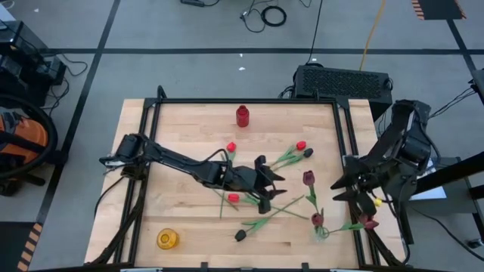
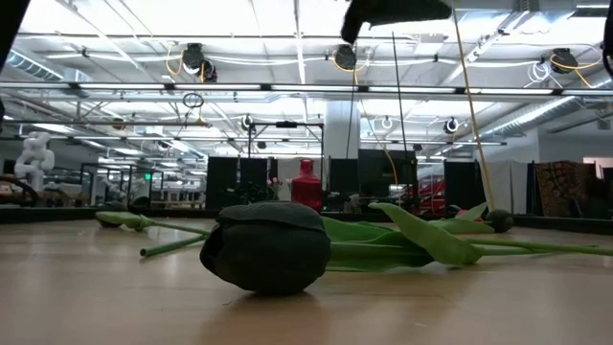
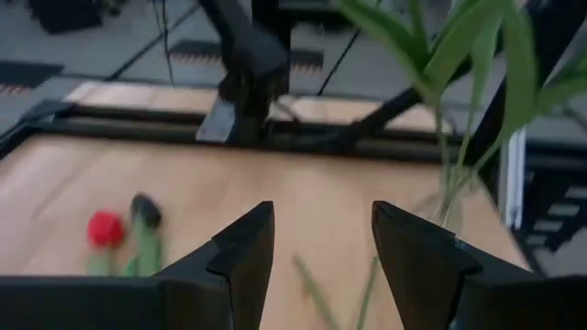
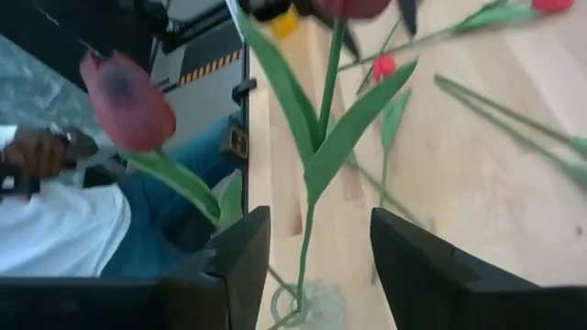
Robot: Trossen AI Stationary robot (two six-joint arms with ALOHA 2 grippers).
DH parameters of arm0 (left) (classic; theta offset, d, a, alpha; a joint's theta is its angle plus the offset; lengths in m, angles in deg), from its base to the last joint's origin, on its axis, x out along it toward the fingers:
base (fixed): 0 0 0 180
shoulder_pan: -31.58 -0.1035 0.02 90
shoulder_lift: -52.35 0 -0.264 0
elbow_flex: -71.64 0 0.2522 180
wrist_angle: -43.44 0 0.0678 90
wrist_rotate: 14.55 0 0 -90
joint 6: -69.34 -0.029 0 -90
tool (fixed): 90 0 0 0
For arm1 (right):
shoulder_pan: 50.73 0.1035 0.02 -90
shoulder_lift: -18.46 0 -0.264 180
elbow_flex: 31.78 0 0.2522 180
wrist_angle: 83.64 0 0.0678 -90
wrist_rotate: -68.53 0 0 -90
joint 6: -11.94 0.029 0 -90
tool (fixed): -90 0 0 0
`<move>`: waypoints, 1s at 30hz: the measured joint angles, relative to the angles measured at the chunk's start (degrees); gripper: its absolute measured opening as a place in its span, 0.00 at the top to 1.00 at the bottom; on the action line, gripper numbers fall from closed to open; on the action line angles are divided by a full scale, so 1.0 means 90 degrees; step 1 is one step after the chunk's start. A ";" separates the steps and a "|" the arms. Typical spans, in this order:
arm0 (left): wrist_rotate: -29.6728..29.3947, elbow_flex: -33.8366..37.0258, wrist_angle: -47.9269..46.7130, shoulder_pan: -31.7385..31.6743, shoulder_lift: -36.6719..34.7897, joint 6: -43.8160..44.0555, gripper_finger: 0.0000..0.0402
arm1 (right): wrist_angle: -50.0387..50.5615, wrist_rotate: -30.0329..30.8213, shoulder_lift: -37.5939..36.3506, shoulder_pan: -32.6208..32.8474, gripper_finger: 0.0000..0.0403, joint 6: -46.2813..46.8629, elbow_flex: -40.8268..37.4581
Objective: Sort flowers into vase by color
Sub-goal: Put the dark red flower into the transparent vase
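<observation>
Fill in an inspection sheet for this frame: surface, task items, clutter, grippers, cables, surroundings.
Surface: light wooden table, black frame.
Task items: red, maroon and black artificial tulips scattered; clear glass vase holds maroon ones; red vase and yellow vase look empty.
Clutter: nothing seen.
Grippers: left gripper open at table centre; right gripper open near the clear vase.
Cables: coiled black cable on floor.
Surroundings: seated person beside the table.

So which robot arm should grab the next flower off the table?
Probably the left. Its open gripper hovers mid-table right by the loose red flower and black flower. The right gripper sits at the table's edge by the clear vase.
</observation>
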 joint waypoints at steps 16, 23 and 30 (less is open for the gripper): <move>0.0584 0.0000 0.2902 -0.0213 0.0583 -0.0283 0.64 | -0.0788 0.2544 -0.0719 -0.0002 0.65 -0.2002 0.0000; 0.0557 0.0000 0.2912 -0.0306 0.0586 -0.0451 0.80 | -0.1410 0.3119 -0.0642 -0.0002 0.67 -0.2850 0.0000; 0.0627 -0.0002 0.3724 -0.0281 0.0884 -0.0442 0.88 | -0.1623 0.3701 -0.0401 -0.0002 0.67 -0.3380 0.0000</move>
